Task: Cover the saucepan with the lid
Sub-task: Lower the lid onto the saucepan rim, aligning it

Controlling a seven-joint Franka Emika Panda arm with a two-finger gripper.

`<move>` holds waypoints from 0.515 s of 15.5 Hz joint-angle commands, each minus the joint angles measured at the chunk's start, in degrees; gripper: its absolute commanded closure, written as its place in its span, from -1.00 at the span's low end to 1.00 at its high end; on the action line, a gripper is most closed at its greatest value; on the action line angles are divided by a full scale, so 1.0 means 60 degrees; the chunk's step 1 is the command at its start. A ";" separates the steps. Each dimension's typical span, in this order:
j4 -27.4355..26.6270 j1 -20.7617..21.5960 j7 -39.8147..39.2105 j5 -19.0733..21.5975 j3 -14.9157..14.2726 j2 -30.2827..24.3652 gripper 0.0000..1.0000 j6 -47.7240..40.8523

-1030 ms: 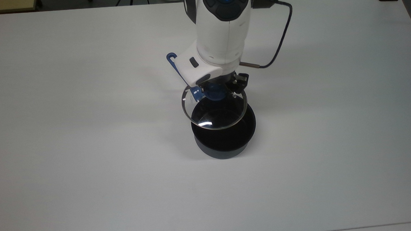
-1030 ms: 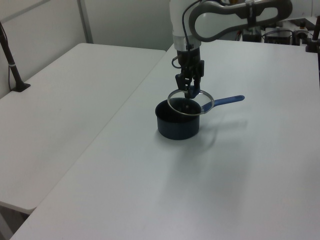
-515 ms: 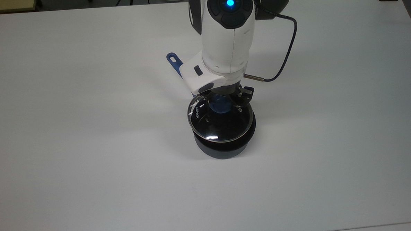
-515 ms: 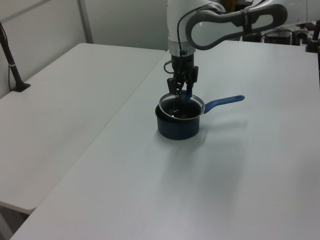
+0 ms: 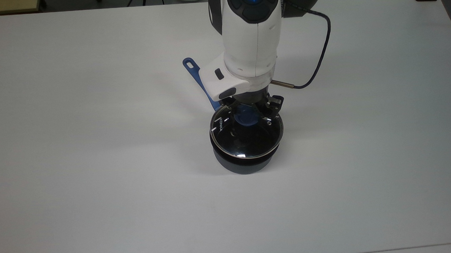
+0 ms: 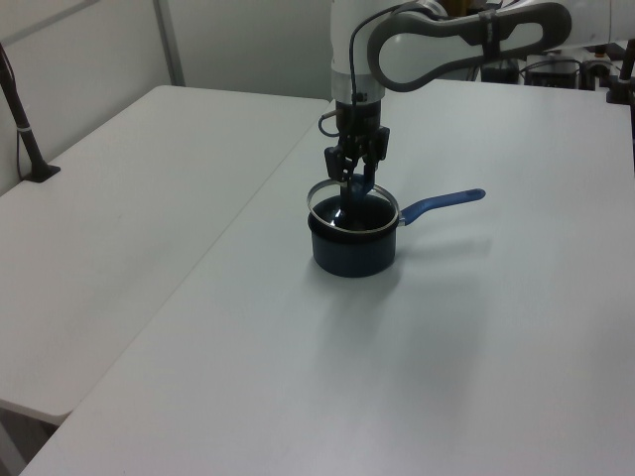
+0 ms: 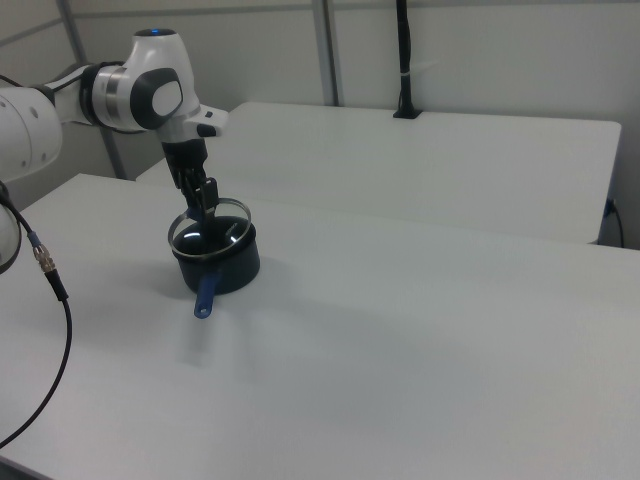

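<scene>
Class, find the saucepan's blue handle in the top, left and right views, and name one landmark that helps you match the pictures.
Top view: the blue handle runs up and left from the saucepan, beside the arm.
Left view: the handle points right from the pan.
Right view: the handle points down, toward the camera.
Shared landmark: the glass lid under the gripper.

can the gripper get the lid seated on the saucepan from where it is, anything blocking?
Probably yes. The gripper is shut on the blue knob of the lid, which hangs over the saucepan mouth, tilted in the left view. Nothing stands between them.
</scene>
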 commanded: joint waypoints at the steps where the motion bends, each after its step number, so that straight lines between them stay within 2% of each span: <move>1: 0.0232 0.0048 0.0187 0.0176 -0.0054 0.0263 0.08 0.0216; 6: 0.0218 0.0048 0.0187 0.0176 -0.0011 0.0379 0.08 0.0347; 8: 0.0203 0.0048 0.0187 0.0176 0.0004 0.0424 0.01 0.0348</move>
